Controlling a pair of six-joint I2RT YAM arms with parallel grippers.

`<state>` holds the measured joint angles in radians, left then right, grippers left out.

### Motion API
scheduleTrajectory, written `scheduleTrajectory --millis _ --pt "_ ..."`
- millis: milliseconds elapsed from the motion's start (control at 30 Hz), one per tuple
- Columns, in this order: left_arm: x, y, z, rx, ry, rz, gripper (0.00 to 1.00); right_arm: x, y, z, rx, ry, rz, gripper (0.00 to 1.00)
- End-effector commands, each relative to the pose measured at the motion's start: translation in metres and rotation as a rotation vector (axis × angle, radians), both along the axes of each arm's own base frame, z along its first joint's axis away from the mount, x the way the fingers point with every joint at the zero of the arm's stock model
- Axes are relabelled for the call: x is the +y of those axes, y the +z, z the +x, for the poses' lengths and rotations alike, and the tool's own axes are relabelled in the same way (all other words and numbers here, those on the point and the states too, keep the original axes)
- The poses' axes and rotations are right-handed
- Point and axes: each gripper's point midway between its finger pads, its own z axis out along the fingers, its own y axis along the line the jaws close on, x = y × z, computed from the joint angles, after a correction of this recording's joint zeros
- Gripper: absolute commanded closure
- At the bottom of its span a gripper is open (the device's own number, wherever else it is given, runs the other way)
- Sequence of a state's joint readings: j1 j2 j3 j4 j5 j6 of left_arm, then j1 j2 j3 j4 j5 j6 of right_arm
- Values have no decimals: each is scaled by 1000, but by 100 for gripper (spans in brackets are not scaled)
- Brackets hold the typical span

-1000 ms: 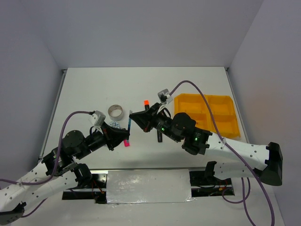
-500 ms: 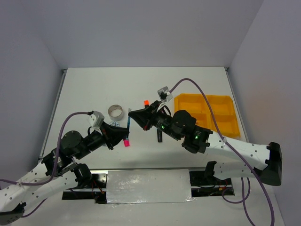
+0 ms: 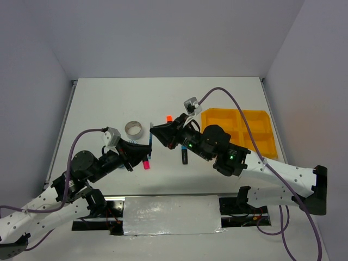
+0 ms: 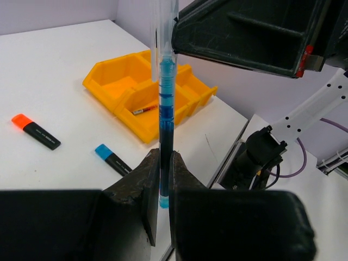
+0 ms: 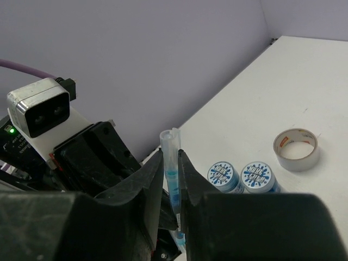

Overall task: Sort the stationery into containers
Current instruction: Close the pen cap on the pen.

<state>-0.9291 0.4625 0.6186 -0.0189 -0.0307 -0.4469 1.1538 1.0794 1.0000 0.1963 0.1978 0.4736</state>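
left arm (image 3: 87,166) reaches from the near-left corner toward the centre of the tabletop (image 3: 109,103), wrist tipped forward; right arm (image 3: 228,155) stretches in from the near-right and points left, so the two tips meet over mid-table; left jaws closed to a narrow slit, pinching the lower end of the blue pen (image 4: 165,114), which stands upright between them; right jaws likewise narrow, closing on the same pen higher up its barrel, both sides touching it in the right wrist view; pen is off the tabletop, held at both ends.

yellow-orange tray (image 4: 147,128) sits well to the right of the arms' meeting point; one compartment holds a red pen (image 4: 144,110) lying flat; contents of the far compartments cannot be told.

on the tabletop: orange highlighter (image 4: 35,130), blue highlighter (image 4: 111,159), pink highlighter (image 3: 146,163), tape ring (image 5: 296,148), two tubs (image 5: 223,175) side by side, touching.
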Motion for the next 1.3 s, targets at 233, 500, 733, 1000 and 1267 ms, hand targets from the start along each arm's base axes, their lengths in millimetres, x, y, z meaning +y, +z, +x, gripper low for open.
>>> scheduleTrajectory --millis 233,500,733,1000,1267 --pt "-1 42 -4 -105 -21 -107 97 -4 14 -11 -21 39 4 64" --pt "0 46 -7 -115 -34 -116 97 6 10 -15 -12 84 12 58" --pt "2 53 -9 -128 -33 -126 97 11 -2 -18 3 108 6 60" --pt "6 58 -5 -125 -6 -137 96 15 -10 -21 7 130 -4 73" --pt "4 65 -7 -132 -18 -140 63 14 -12 -21 -12 128 -4 94"
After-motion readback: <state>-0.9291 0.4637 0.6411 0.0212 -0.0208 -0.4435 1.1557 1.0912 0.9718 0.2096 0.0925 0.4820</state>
